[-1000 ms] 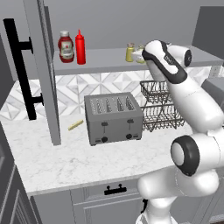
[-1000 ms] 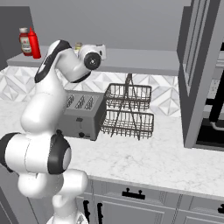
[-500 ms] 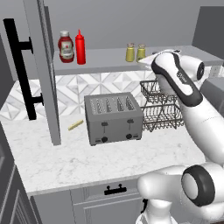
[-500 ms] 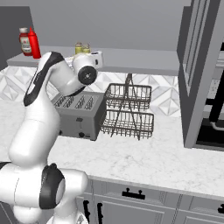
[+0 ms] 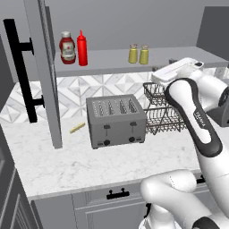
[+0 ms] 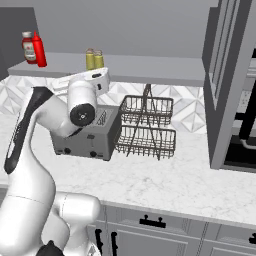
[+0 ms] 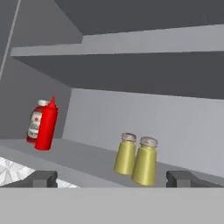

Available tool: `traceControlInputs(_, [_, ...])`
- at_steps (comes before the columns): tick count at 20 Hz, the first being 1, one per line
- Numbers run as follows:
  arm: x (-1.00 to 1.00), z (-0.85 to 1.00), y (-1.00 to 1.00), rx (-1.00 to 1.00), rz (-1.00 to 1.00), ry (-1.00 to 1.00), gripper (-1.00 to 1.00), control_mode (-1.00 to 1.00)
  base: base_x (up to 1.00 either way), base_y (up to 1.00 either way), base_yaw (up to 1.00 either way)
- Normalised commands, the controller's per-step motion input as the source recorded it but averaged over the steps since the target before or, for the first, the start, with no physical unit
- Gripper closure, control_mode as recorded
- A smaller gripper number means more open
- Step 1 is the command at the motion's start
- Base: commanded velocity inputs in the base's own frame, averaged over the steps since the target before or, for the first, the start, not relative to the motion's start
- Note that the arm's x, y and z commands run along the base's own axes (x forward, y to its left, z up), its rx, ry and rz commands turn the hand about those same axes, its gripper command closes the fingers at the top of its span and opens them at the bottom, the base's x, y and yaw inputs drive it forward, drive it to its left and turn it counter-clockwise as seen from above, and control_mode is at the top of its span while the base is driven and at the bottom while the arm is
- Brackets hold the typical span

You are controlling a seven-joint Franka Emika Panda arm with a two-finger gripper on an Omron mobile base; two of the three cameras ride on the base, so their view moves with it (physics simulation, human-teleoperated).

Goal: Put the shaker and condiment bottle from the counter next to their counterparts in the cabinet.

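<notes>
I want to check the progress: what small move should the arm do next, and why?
Probably retreat a little further from the grey cabinet shelf. The olive shaker stands beside the yellow shaker, the slim red squeeze bottle beside the ketchup bottle, and the gripper is open, holding nothing.

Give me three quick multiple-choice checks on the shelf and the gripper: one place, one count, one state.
1. Where does the red squeeze bottle stand?
A. on the counter
B. on the cabinet shelf beside the ketchup bottle
C. in the wire rack

2. How many shakers are on the shelf?
A. one
B. two
C. three

3. How is the gripper?
A. open, holding nothing
B. shut on a shaker
C. shut on a bottle

Answers: 1 B, both bottles stand together on the shelf; 2 B, a pair stands side by side; 3 A, the fingertips stand wide apart with nothing between.
</notes>
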Motion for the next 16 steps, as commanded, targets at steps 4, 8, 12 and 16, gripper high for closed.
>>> traceControlInputs(4, [-1.0,0.25,-0.05,0.0,-0.1,-0.19,-1.0,-1.0,0.0,0.0,0.0])
traceControlInputs(8, [-1.0,0.22,-0.06,0.0,-0.09,-0.21,-1.0,-1.0,0.0,0.0,0.0])
traceControlInputs(12, [-1.0,0.23,-0.06,0.0,-0.07,-0.22,-1.0,-1.0,0.0,0.0,0.0])
traceControlInputs(16, [-1.0,0.22,-0.05,0.0,-0.06,-0.21,-1.0,-1.0,0.0,0.0,0.0])
